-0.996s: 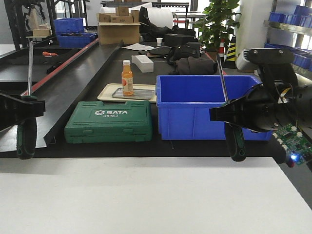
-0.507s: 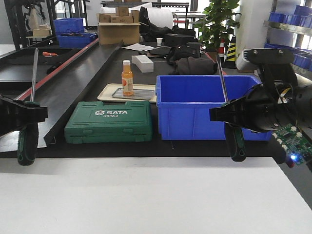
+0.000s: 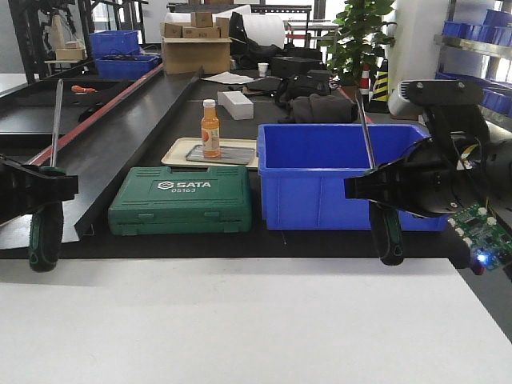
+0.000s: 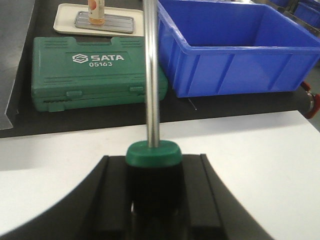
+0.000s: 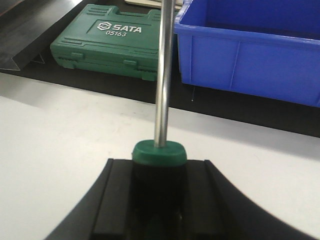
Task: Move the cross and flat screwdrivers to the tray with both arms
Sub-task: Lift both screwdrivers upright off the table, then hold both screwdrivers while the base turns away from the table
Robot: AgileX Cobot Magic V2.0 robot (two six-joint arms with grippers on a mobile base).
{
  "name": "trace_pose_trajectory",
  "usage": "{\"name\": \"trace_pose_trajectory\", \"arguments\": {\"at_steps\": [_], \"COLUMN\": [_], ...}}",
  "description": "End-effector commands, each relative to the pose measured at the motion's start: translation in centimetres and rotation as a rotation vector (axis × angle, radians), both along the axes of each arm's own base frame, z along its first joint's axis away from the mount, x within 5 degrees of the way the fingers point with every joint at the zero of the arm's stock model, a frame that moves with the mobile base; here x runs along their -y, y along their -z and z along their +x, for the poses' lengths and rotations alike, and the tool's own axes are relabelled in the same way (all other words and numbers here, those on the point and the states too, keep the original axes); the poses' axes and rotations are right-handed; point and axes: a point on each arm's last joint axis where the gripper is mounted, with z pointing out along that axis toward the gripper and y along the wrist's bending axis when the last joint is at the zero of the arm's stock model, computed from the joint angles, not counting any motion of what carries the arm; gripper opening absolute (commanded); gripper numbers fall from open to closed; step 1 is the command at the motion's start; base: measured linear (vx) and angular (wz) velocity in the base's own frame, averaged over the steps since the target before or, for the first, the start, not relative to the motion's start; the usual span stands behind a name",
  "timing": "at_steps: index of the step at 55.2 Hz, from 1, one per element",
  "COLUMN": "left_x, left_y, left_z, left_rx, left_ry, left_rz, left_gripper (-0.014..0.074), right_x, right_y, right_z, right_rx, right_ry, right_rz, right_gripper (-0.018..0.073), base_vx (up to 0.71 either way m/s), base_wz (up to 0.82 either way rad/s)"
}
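Two screwdrivers with black-and-green handles hang upright over the white table, shafts pointing up. My left gripper (image 3: pixel 36 189) is shut on the handle of one screwdriver (image 3: pixel 45 237) at the far left; its green cap (image 4: pixel 152 154) sits between the black fingers (image 4: pixel 112 192). My right gripper (image 3: pixel 390 189) is shut on the other screwdriver (image 3: pixel 390 238) in front of the blue crate; its green cap (image 5: pixel 159 152) shows between the fingers (image 5: pixel 200 200). The grey metal tray (image 3: pixel 232 154) lies far back, on a beige tray, with an orange bottle (image 3: pixel 210 126) standing on it.
A green SATA tool case (image 3: pixel 182 198) and a deep blue crate (image 3: pixel 320 188) stand on the black mat between the grippers and the tray. The beige tray (image 3: pixel 178 148) lies behind the case. A black ramp (image 3: pixel 120 144) runs along the left. White table (image 3: pixel 240 320) lies in front.
My left gripper has shifted slightly right with its screwdriver, whose shaft now leans a little more to the right. The right gripper and its screwdriver have held still.
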Motion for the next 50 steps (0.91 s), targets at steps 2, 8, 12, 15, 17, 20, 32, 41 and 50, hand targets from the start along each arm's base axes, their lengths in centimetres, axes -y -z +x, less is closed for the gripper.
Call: {"name": "trace_pose_trajectory", "arguments": {"at_steps": [2,8,12,15,17,20,32,41,50], "left_x": [-0.14,-0.15,-0.15,-0.15,-0.15,-0.15,-0.15,-0.15,-0.15], "left_y": [-2.41,-2.41,-2.41,-2.41,-2.41,-2.41,-2.41,-2.41,-2.41], "left_z": [-0.66,-0.65,-0.65,-0.65,-0.65,-0.65,-0.65,-0.65,-0.65], "left_rx": [0.121,0.122,0.122,0.122,0.122,0.122,0.122,0.122,0.122], "left_ry": [-0.027,-0.028,-0.028,-0.028,-0.028,-0.028,-0.028,-0.028,-0.028], "left_rz": [-0.044,-0.044,-0.044,-0.044,-0.044,-0.044,-0.044,-0.044,-0.044], "left_gripper": [0.0,0.0,0.0,0.0,0.0,0.0,0.0,0.0,0.0], "right_x": [0.37,0.37,0.37,0.37,0.37,0.37,0.37,0.37,0.37], "right_y": [-3.36,-3.36,-3.36,-3.36,-3.36,-3.36,-3.36,-3.36,-3.36], "right_z": [-0.9,-0.9,-0.9,-0.9,-0.9,-0.9,-0.9,-0.9,-0.9], "right_rx": [0.164,0.164,0.164,0.164,0.164,0.164,0.164,0.164,0.164], "right_ry": [0.009,0.009,0.009,0.009,0.009,0.009,0.009,0.009,0.009], "right_rz": [0.043,0.043,0.043,0.043,0.043,0.043,0.043,0.043,0.043], "right_gripper": [-0.0008,-0.0008,-0.0008,-0.0008,-0.0008,-0.0008,-0.0008,-0.0008,-0.0008], "base_vx": [-0.02,-0.04,-0.07,-0.1,-0.11,-0.13,-0.16,-0.22,-0.27], "base_wz": [0.06,0.07,0.08,0.09,0.08,0.09,-0.01,-0.08,-0.07]}}
